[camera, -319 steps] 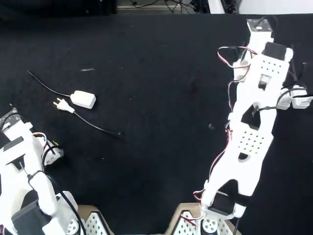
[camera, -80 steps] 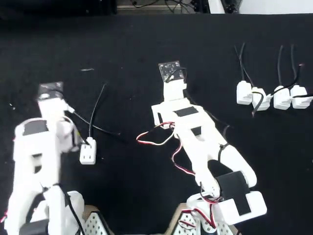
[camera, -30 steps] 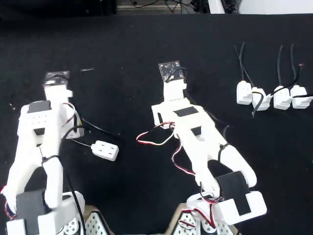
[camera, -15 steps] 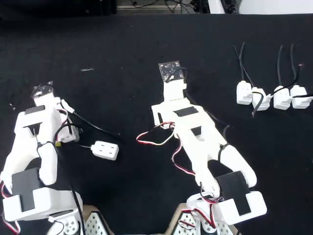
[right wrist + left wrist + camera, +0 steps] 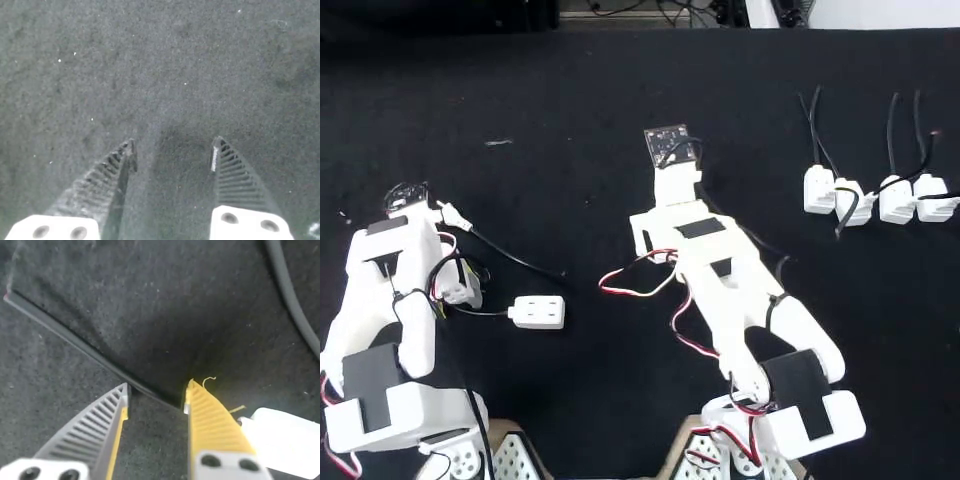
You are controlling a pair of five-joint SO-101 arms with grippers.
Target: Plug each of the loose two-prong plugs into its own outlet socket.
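A loose white two-prong plug lies at the left of the black mat, its black cable trailing to the right. A white outlet socket lies flat nearer the front. It appears as a white body in the left wrist view. My left gripper hangs beside the socket, open, its tips astride a thin black cable without pinching it. My right gripper stands open over bare mat; its arm ends mid-table.
At the far right, several white plug-and-socket pieces lie in a row with cables running back. A second, thicker cable crosses a corner of the left wrist view. The table's back edge borders the mat.
The left arm has moved a little right, toward the socket. The socket has moved well toward the front and turned level. The right arm has moved to mid-table and come lower.
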